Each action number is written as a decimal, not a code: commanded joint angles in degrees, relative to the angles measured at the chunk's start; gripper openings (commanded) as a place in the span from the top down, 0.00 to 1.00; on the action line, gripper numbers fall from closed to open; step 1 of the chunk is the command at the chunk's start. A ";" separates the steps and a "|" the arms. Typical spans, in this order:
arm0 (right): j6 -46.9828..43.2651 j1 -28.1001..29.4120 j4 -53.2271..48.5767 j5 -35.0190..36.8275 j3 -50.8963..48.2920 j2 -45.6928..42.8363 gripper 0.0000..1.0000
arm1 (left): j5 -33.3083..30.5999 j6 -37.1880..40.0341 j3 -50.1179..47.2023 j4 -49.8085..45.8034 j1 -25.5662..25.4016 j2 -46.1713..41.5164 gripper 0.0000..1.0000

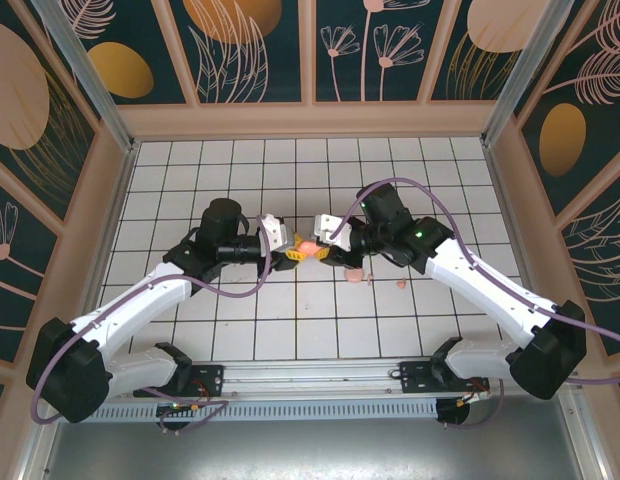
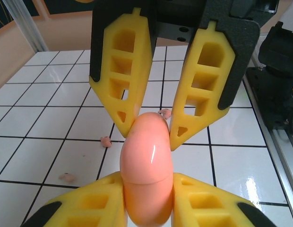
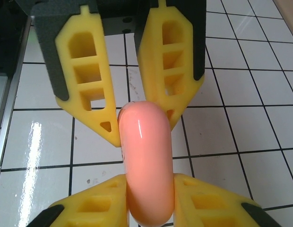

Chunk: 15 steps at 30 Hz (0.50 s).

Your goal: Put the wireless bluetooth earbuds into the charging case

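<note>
Nearest, the left end effector (image 2: 146,189) is closed on one end of the charging case (image 2: 146,151); the right end effector (image 2: 151,135) pinches its far end; beyond, the earbuds (image 2: 106,140) lie loose on the worktop (image 2: 38,118), apart from the case. The case looks glossy and rounded, so an uneven pull or a slackened grip could let it twist or drop; with both end effectors occupied, nothing is free for the earbuds. Its long axis runs roughly level from one end effector to the other, a rounded end facing each.

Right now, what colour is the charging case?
Salmon pink charging case, best in right wrist view.
</note>
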 commanded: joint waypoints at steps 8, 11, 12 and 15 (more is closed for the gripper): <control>2.23 -0.15 7.22 0.28 -2.36 -2.86 0.60 | 1.16 0.96 -0.04 0.82 -0.08 -0.25 0.78; 2.49 -0.92 7.40 0.41 -2.56 -3.07 0.60 | 1.16 0.94 -0.05 0.94 0.00 -0.29 0.78; 2.65 -1.36 7.55 0.33 -2.56 -3.20 0.60 | 1.07 0.93 -0.04 0.89 0.00 -0.29 0.78; 3.18 -2.74 8.39 -1.30 -2.77 -3.88 0.60 | 0.81 1.00 -0.10 0.65 -0.06 -0.29 0.78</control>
